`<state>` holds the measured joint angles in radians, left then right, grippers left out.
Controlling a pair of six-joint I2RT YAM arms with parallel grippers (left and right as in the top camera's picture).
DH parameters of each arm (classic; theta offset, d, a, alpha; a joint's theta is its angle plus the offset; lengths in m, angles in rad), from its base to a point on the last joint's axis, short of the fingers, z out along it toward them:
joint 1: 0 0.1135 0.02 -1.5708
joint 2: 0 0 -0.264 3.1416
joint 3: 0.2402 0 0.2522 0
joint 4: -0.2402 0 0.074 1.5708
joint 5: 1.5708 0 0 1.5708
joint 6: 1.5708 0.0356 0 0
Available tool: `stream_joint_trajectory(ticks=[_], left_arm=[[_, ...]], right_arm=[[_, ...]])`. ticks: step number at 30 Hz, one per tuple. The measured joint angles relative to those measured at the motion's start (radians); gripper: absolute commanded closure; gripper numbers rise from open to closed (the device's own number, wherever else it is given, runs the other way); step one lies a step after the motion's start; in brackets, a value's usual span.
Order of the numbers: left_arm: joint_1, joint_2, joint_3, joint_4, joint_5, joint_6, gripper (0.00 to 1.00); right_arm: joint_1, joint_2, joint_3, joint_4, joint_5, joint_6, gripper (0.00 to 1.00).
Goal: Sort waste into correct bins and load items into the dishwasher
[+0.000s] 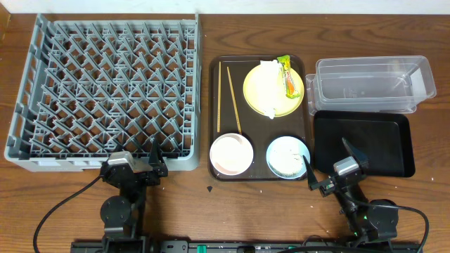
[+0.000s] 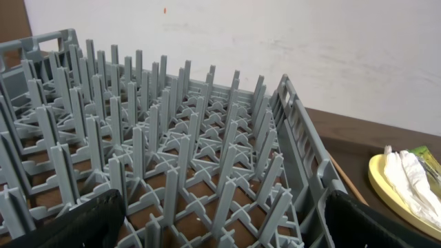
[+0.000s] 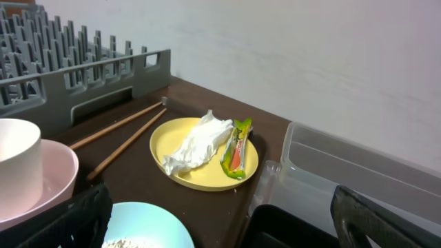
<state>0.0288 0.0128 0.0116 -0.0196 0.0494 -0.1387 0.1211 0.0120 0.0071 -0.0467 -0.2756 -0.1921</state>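
Desk (image 1: 183, 204), wooden, as seen from overhead and both wrist views:

1. Grey dish rack (image 1: 63, 163): far-left part of the desk, pegs upright, nothing loaded in it.
2. Dark brown serving tray (image 1: 256, 126): just beside the rack's right wall. It carries items 3 to 6.
3. Two wooden chopsticks (image 1: 233, 98): on the tray's left side, lying lengthwise. They are close together at the far end and spread slightly toward the near end.
4. Yellow plate (image 1: 249, 88): far-right part of the tray. On it:
   - a crumpled white napkin (image 1: 269, 88), across the middle;
   - a yellow-green wrapper (image 1: 287, 76) with orange, along the napkin's right side.
5. White bowl (image 1: 231, 154): near-left corner of the tray, upright.
6. Light blue bowl (image 1: 271, 151): near-right corner of the tray, upright, with white rice scraps (image 1: 288, 158) inside.
7. Clear plastic tub (image 1: 422, 84): right of the serving tray at the far side, nothing in it.
8. Black tray (image 1: 362, 144): directly in front of the tub, nothing in it.
9. Left claw (image 1: 137, 160): at the rack's near edge, fingers wide apart, holding nothing.
10. Right claw (image 1: 329, 160): between the blue bowl and the black tray at the near side, fingers wide apart, holding nothing
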Motion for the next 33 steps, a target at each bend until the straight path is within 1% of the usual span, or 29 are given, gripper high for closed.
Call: stream_joint_trajectory(ticks=[8, 14, 17, 20, 23, 25, 31, 33], left_arm=[[0.0, 0.0, 0.0, 0.0, 0.0, 0.0, 0.07], [0.0, 0.0, 0.0, 0.008, 0.017, -0.001, 0.06], [0.0, 0.0, 0.0, 0.024, 0.089, -0.015, 0.07], [0.0, 0.006, 0.035, 0.005, 0.159, -0.039, 0.07], [0.0, 0.048, 0.163, -0.052, 0.207, -0.053, 0.07], [0.0, 0.117, 0.309, -0.141, 0.223, -0.059, 0.07], [0.0, 0.432, 0.757, -0.424, 0.303, -0.071, 0.07], [0.0, 0.548, 0.892, -0.513, 0.358, -0.073, 0.07]], right_arm=[[0.0, 0.0, 0.0, 0.018, -0.001, 0.0, 0.01], [0.0, 0.001, 0.0, 0.069, -0.071, 0.036, 0.01], [0.0, 0.001, 0.002, 0.158, -0.092, 0.096, 0.01], [0.0, 0.011, 0.045, 0.156, -0.092, 0.142, 0.01], [0.0, 0.08, 0.168, 0.113, -0.093, 0.167, 0.01], [0.0, 0.172, 0.291, 0.061, -0.093, 0.182, 0.01], [0.0, 0.575, 0.721, -0.169, -0.156, 0.209, 0.01], [0.0, 0.747, 0.888, -0.287, -0.202, 0.215, 0.01]])
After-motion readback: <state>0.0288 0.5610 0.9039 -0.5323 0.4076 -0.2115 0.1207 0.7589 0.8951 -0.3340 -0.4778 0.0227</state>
